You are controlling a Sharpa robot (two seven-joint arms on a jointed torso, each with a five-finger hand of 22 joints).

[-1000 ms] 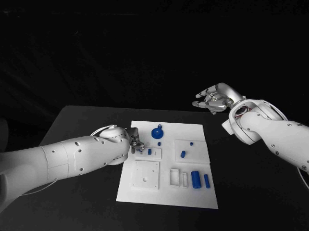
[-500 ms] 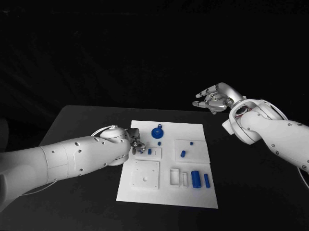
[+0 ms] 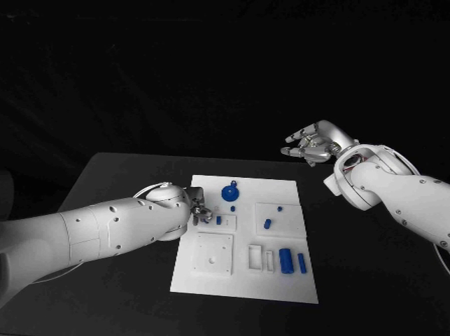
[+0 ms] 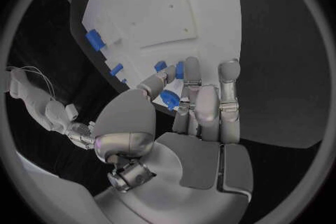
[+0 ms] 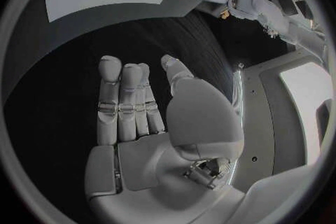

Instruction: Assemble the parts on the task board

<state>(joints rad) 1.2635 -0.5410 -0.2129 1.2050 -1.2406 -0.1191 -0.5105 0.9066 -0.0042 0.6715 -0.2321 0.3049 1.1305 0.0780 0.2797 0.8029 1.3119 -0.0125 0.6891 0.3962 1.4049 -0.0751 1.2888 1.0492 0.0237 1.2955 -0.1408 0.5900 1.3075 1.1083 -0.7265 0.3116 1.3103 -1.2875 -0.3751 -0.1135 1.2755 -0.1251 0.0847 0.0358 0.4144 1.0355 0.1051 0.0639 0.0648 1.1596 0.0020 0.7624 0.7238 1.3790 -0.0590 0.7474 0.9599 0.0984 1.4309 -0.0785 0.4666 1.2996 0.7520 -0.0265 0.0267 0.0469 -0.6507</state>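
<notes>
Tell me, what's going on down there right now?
Left hand pinches a small blue part at the white board. Right hand open, raised off beyond the board. Nothing in the way.

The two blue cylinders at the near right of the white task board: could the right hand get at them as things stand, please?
Probably yes: the right hand is open, raised beyond the white task board, and nothing covers the two blue cylinders.

dim scene, dark surroundings — bright white task board (image 3: pixel 247 238), fisheye-bent edges in wrist views
</notes>
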